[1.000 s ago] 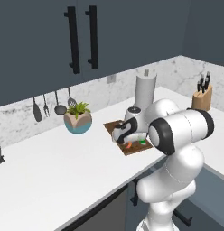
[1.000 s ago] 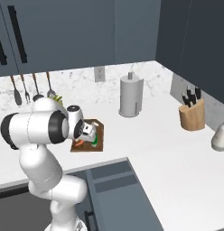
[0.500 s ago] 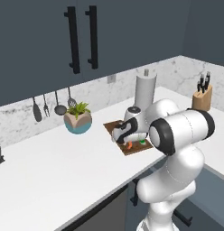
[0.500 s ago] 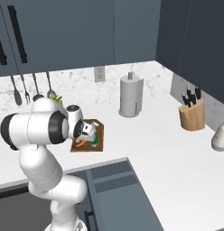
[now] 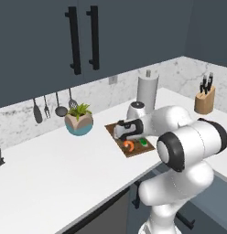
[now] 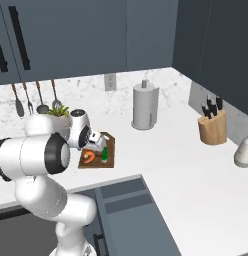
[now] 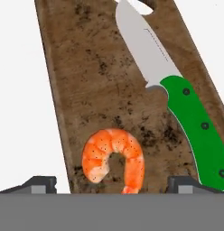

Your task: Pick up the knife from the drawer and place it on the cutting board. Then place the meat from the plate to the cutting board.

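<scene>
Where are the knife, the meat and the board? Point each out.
knife [image 7: 197, 117], hand view, on the green handle.
meat [image 7: 114, 155], hand view, on the curve of the orange chunk.
board [image 7: 89, 76], hand view, on bare wood left of the blade.

Cutting board [image 7: 95, 85]: dark brown wood, visible grain with black speckling. Knife [image 7: 177, 97]: bright green handle (three dark rivets), silver blade. Meat [image 7: 114, 158]: orange-red, finely dark-dotted, with a paler patch. Tabletop [image 5: 51, 169]: plain white. Fingers [image 7: 39, 184]: dark grey.
</scene>
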